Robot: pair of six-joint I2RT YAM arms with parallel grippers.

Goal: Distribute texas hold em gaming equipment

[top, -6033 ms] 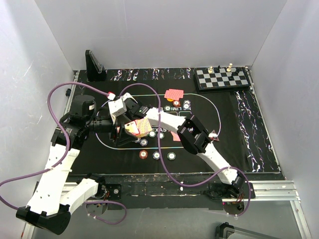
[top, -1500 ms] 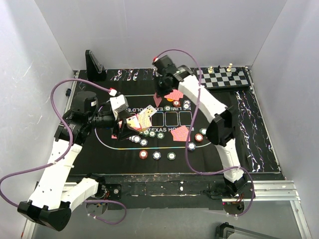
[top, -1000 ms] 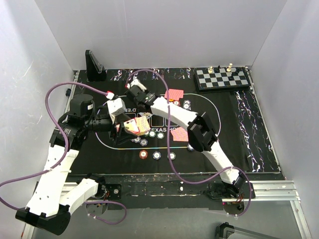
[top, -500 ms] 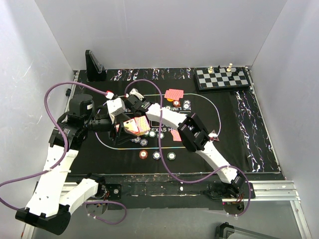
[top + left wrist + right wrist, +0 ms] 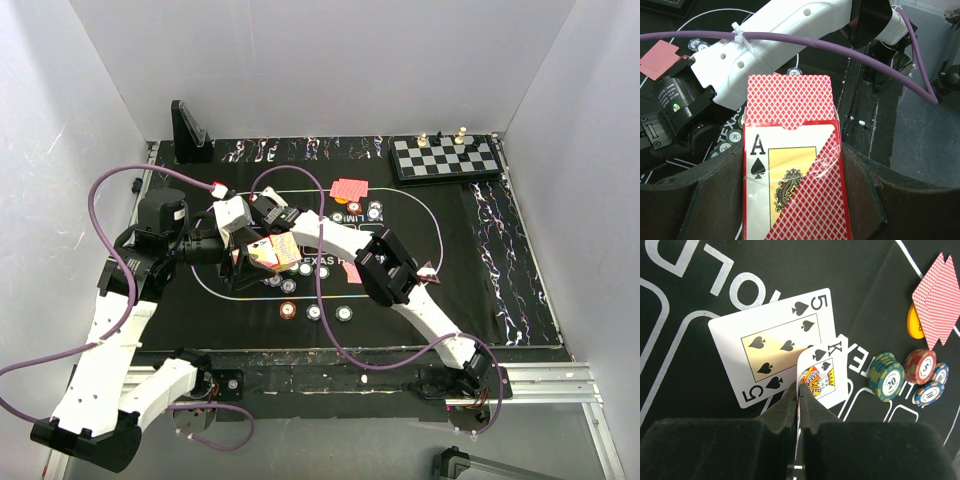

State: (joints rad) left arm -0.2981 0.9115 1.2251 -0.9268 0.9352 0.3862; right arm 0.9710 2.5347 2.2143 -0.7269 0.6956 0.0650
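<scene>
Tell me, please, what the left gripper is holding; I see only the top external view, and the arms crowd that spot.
Observer: The left gripper clamps a red-patterned card box between its fingers; the box front is printed with an ace of spades.
Operator: Thank you. Which card is at the right gripper?
Observer: The right gripper, jaws nearly together, pinches the lower edge of a face-up king of spades, which overlaps a face-up five of spades. I cannot tell whether the five is gripped too.

mat (image 5: pixel 470 290): black felt, white "HOLD'EM" lettering, directly under right gripper (image 5: pixel 799 392) | chessboard (image 5: pixel 447 158): well apart from it, back-right, pieces (image 5: pixel 441 135) upright on rear edge | stand (image 5: pixel 188 133): black, angled, back-left | walls (image 5: pixel 330 60): white, enclosing
</scene>
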